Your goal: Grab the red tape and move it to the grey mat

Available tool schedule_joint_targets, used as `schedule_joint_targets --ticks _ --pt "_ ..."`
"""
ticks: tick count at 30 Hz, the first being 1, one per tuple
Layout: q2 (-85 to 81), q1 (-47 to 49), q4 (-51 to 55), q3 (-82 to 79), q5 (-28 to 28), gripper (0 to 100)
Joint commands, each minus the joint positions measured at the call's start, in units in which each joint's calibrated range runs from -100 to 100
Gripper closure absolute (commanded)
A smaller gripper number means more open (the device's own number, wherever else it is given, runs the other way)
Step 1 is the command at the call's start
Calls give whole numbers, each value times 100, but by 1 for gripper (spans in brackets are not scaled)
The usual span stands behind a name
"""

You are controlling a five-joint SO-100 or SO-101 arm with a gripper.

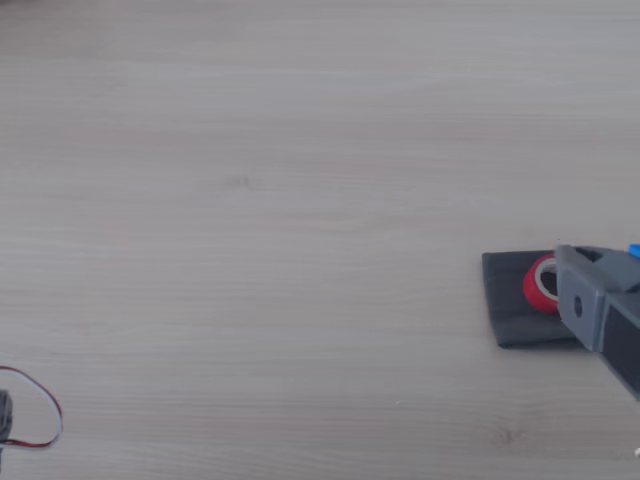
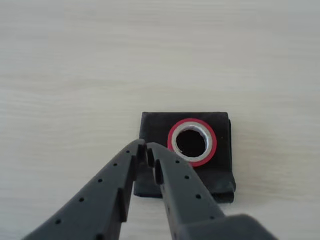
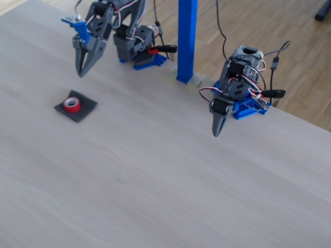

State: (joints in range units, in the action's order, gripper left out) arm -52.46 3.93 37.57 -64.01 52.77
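Resting flat on the grey mat (image 2: 150,125), the red tape (image 2: 192,142) looks delivered — we judge the task done. Our gripper (image 2: 148,151) hangs above, jaws nearly closed on nothing, clear of the roll.

Arm (image 3: 116,26): dark grey printed links, black servos, red, white and black cables, blue base. Jaws: dark grey, tapered, dotted with small round holes.

No readable text, label, brand, number or sign anywhere
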Motion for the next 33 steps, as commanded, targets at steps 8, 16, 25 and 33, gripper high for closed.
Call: schedule_joint_targets --ticks 8,16,25,33 --pt "-1699 -159 9 -1647 197 98" --pt "-2778 -384 9 -2867 302 98" --pt "-3658 -510 390 -3563 375 98" --pt "-4206 -510 1900 -3545 542 98"
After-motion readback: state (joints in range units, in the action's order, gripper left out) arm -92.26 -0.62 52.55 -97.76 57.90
